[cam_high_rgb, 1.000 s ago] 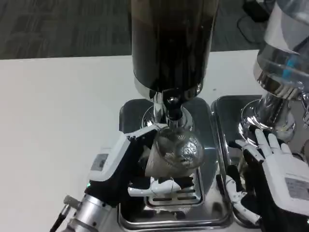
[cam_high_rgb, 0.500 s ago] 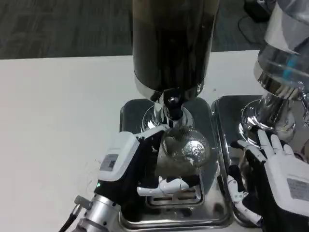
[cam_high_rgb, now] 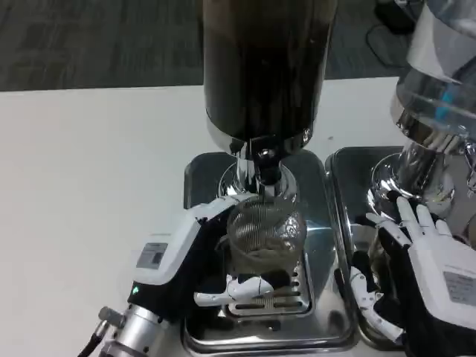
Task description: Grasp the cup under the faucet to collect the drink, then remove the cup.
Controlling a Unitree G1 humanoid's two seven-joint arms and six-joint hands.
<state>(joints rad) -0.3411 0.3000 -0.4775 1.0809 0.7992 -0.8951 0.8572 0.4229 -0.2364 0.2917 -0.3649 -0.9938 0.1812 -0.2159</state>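
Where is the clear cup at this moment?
In the head view the clear cup stands low in the middle, on the metal drip tray, directly under the faucet of the dark dispenser. The left hand holds it.

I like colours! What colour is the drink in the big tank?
Dark brown, almost black, seen in the head view through the tank.

Clear, patterned cup; glossy chrome drip tray and faucet; dark glossy dispenser; matt white table; smooth white plastic left hand.
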